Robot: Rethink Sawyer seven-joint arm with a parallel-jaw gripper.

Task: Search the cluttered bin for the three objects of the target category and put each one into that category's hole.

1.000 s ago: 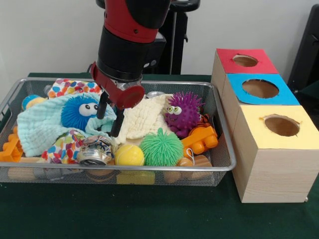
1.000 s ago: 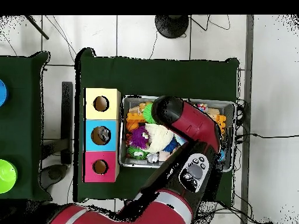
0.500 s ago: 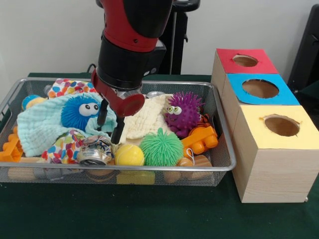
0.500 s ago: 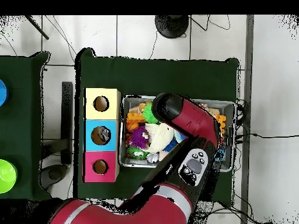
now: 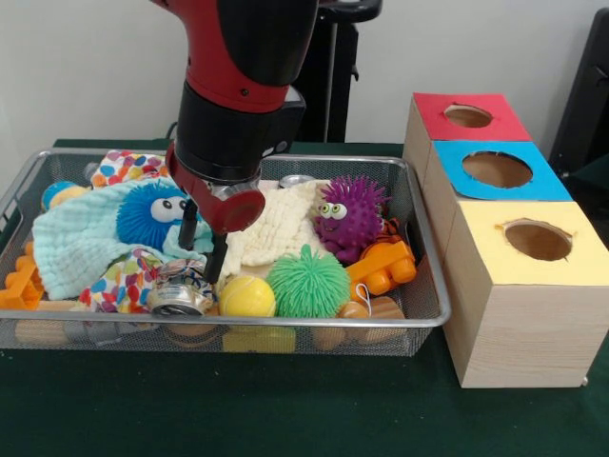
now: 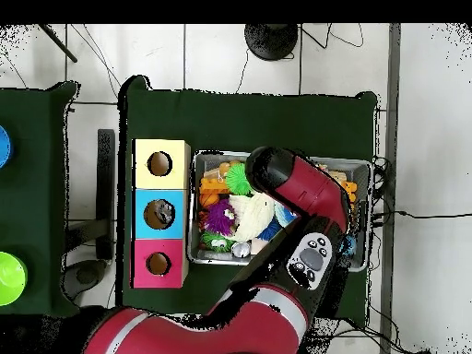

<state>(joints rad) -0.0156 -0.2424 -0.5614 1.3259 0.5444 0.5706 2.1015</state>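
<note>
Silver wire mesh bin (image 5: 419, 319), on dark green table (image 5: 285, 409): contents heaped
Red and black arm's gripper (image 5: 202, 242): two black fingers spread apart, gripping nothing, tips down over pale mint muslin cloth (image 5: 81, 238), just right of blue fuzzy ball with eyes (image 5: 152, 214)
Crushed silver drink can (image 5: 179, 290): near the front, directly below the gripper
Yellow ball (image 5: 246, 296), green spiky rubber ball (image 5: 307, 281): right of the can
Purple spiky creature with eyes (image 5: 349, 217): right centre, beside cream waffle cloth (image 5: 274, 227)
Orange plastic block (image 5: 384, 268): right front
Three wooden boxes with holed tops, right of bin: red (image 5: 468, 116) far, blue (image 5: 497, 169) middle, yellow (image 5: 535, 240) near
</note>
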